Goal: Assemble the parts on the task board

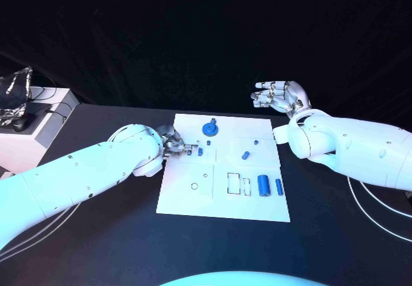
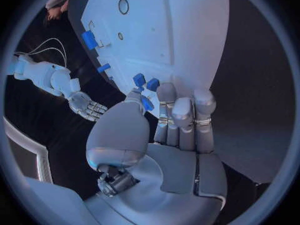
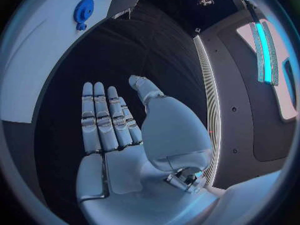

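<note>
Head view: left hand [image 1: 174, 145] is set at board [image 1: 258, 205] left edge, nothing held in fingers, pegs just beyond; right hand [image 1: 279, 94] is held off, fingers spread, nothing held.

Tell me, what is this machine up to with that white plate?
It is fitting small blue parts onto the white task board. The left hand is over the board's left side and holds nothing between thumb and finger, close to two blue pieces on the board. The right hand hangs open off the board's far right corner, holding nothing. A blue gear sits at the far end, and blue cylinders lie near the right edge.
</note>
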Controlling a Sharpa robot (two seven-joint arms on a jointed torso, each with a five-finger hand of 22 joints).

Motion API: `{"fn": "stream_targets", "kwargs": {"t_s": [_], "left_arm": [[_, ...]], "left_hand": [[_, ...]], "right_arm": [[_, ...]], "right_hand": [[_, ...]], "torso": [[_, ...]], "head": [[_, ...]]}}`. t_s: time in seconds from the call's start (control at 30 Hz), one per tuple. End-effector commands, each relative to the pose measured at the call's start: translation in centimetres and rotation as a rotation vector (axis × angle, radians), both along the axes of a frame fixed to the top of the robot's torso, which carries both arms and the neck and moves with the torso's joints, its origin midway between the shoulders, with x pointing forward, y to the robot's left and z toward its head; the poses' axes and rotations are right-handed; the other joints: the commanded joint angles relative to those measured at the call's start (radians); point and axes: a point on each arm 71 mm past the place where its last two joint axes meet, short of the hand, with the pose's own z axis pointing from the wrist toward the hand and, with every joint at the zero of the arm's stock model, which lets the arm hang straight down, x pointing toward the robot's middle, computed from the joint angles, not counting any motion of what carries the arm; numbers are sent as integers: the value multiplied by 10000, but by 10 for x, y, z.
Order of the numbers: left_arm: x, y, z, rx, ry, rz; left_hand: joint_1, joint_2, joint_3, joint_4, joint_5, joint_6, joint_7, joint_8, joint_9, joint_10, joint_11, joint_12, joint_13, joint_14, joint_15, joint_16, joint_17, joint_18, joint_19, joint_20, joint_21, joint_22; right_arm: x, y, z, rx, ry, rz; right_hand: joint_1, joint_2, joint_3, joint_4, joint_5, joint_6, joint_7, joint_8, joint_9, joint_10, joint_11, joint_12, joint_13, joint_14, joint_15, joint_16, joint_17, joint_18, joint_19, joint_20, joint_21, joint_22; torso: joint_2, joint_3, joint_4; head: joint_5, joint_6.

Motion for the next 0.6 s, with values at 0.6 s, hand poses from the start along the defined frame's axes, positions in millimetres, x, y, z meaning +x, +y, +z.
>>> {"fn": "stream_targets", "kwargs": {"t_s": [0.6], "left_arm": [[6,5,28,-3578,-538,8]], "left_hand": [[653,-250,230,-8,116,-1552,1053,-840,-3198,-1918,987,-435,-1294,-2033,859,-1717,-2658,191,-1891,601,-3658,-1026]], "right_arm": [[0,0,0,-8,-66,142]], "right_hand": [[-85,-4,50,5,65,31,161,-26,-6,-43,-35,-15,-15,-44,-33,-16,-17,-45,-79,9,-13,-2]], "torso": [[-10,7,6]], "head": [[3,108]]}}
